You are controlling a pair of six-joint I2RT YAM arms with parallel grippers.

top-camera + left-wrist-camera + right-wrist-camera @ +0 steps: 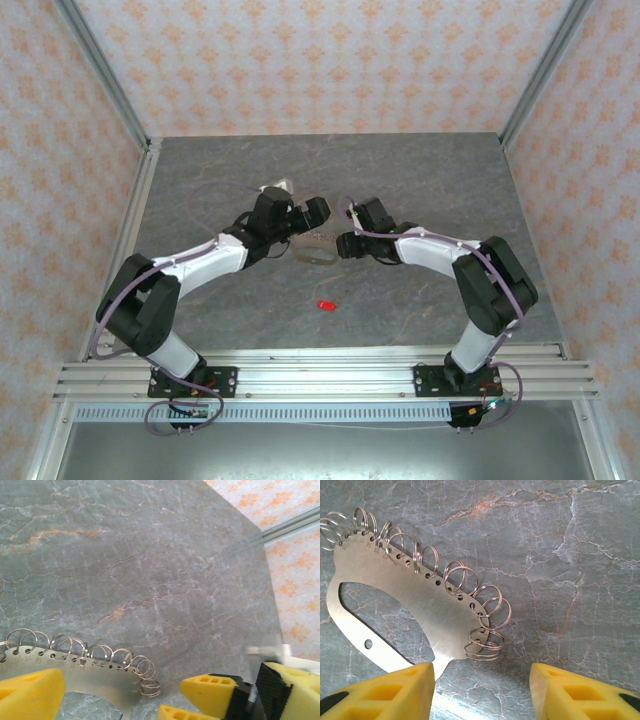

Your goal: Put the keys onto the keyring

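From above, the keyring [318, 255] is too small for me to make out its rings, and the key [326, 304] is a red speck of no clear shape. At my right wrist the keyring [420, 605] runs behind my left finger. At my left wrist the picture's left and bottom edges cut it, and my left finger [30, 692] hides part.

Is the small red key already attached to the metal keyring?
No, the red key lies alone on the table, apart from the keyring.
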